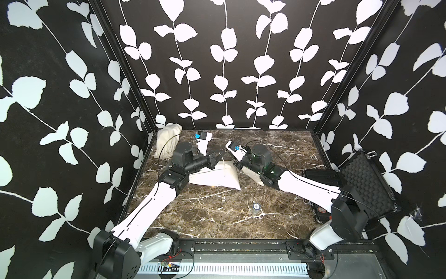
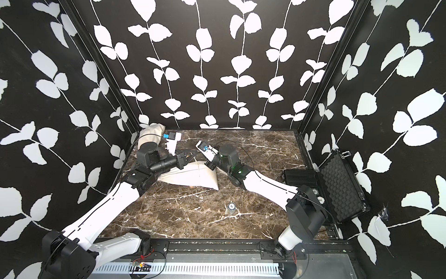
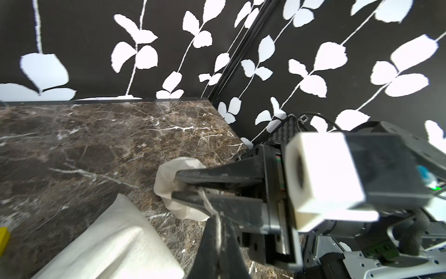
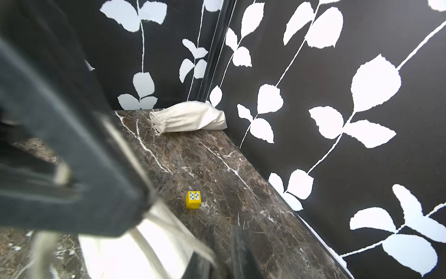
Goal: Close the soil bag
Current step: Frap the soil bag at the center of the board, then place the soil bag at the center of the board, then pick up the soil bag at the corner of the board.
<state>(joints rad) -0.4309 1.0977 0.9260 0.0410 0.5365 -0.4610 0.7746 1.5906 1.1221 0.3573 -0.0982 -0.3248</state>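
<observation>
The white cloth soil bag (image 1: 212, 177) lies mid-table. Our left gripper (image 3: 217, 221) is clamped on its thin white drawstring (image 3: 205, 198); our right gripper (image 3: 177, 186), jaws narrow, is on the string too. We'd pull the drawstring straight away, steadily.

Close view over a brown marble tabletop (image 3: 96, 135). The left gripper (image 3: 218, 219), jaws closed, pinches a thin white drawstring (image 3: 207, 202). The string leads into the right gripper (image 3: 176, 184), whose dark jaws are on it too, above the white cloth soil bag (image 3: 115, 241). Black walls (image 3: 84, 48) patterned with white leaves stand behind.
</observation>
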